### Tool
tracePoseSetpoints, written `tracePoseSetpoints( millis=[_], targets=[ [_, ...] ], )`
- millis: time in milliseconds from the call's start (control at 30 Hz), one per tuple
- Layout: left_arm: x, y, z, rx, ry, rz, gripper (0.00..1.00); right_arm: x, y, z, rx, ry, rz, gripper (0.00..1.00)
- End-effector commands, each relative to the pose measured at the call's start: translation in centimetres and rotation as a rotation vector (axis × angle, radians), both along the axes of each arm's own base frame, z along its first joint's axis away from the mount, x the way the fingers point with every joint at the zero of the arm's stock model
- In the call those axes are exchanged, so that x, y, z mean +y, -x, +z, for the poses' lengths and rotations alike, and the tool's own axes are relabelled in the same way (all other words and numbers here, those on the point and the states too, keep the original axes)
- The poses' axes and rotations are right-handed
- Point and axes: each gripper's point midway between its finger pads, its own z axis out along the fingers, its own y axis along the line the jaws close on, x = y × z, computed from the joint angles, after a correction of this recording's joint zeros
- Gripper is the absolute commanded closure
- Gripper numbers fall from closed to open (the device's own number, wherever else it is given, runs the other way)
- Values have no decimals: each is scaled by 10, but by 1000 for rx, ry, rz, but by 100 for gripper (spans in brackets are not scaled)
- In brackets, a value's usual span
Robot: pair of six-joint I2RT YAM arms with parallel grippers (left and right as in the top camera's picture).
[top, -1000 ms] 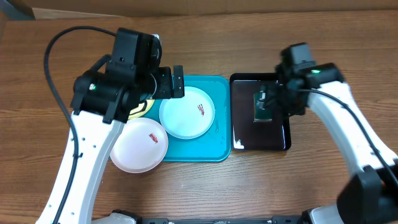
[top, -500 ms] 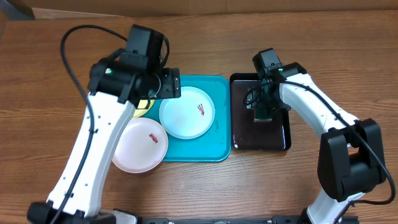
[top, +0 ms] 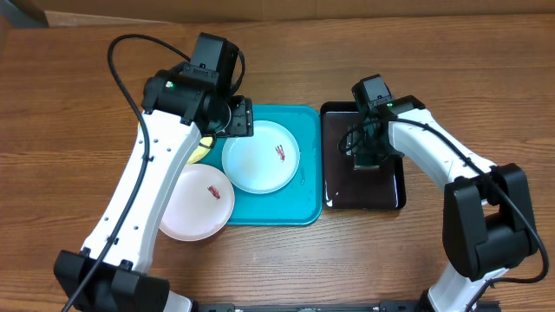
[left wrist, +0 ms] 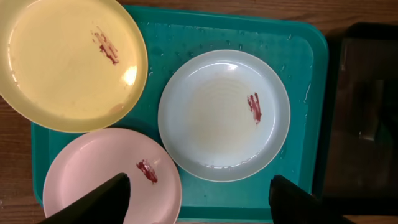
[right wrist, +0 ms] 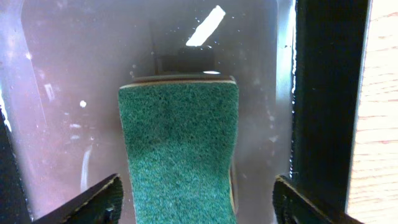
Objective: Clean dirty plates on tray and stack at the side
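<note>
Since earlier the left arm (top: 165,173) moved lower. On the tray (left wrist: 298,56) lie the cyan plate (left wrist: 217,115), central, the yellow plate (left wrist: 68,62) at 10 o'clock and the white plate (left wrist: 99,180) at 7. Open, the left claw (left wrist: 199,182) hangs above them; the right claw (right wrist: 196,186), also open, straddles a sponge (right wrist: 177,143) at 3 o'clock.

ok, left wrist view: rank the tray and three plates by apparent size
1. turquoise rectangular plastic tray
2. round yellow-green plastic plate, cropped by the frame
3. round pale cyan plastic plate and round pinkish-white plastic plate (cropped) look alike, so not ranked
</note>
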Motion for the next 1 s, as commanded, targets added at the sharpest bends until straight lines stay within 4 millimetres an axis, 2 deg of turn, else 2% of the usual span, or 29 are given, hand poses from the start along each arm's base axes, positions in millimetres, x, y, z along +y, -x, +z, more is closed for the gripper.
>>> tracePoseSetpoints(
  millis=[0, 300, 433, 633, 667, 800, 833, 967],
  targets=[
    [1, 0, -6, 14, -16, 3, 30, 1, 5, -5, 7, -14, -5, 25],
    [0, -1, -5, 7, -15, 3, 26, 3, 7, -9, 12, -31, -2, 33],
    [0, -2, -5, 3, -14, 3, 25, 3, 9, -13, 13, -34, -1, 42],
    [0, -4, -4, -3, -11, 3, 22, 3, 14, -21, 22, -43, 1, 42],
    [0, -4, -4, -3, -11, 4, 23, 3, 14, -21, 21, -43, 1, 46],
    [0, -4, -4, -3, -11, 4, 30, 5, 10, -20, 7, -47, 2, 92],
    [0, -3, -4, -2, -12, 4, 33, 5, 10, -18, 7, -46, 6, 96],
    [2, -4, -7, 1, -16, 40, 48, 5, 9, -9, 23, -41, 6, 96]
  ],
)
